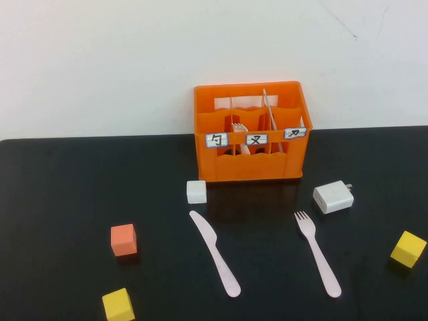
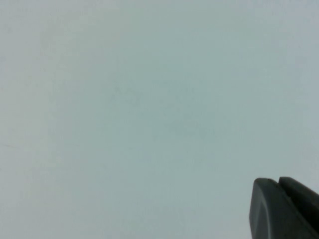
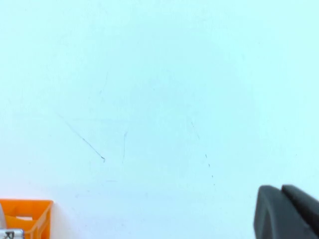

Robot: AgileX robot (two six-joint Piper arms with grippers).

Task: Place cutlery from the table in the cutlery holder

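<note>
Although some pale cutlery is already seen standing inside the cutlery holder [image 1: 253, 134], one knife [image 1: 214, 251] and one fork [image 1: 317, 251] are left flat on the table [image 1: 60, 180], side by side in front of the crate, so the task is judged barely begun. Neither arm is seen in the high view; the left gripper [image 2: 286, 209] and the right gripper [image 3: 288, 211] are each shown closed and empty in their wrist views, pointed at a pale wall. Two yellow cubes [image 1: 118, 305], one orange cube [image 1: 124, 239], one white cube [image 1: 196, 191] and one charger block [image 1: 333, 196] are counted.
</note>
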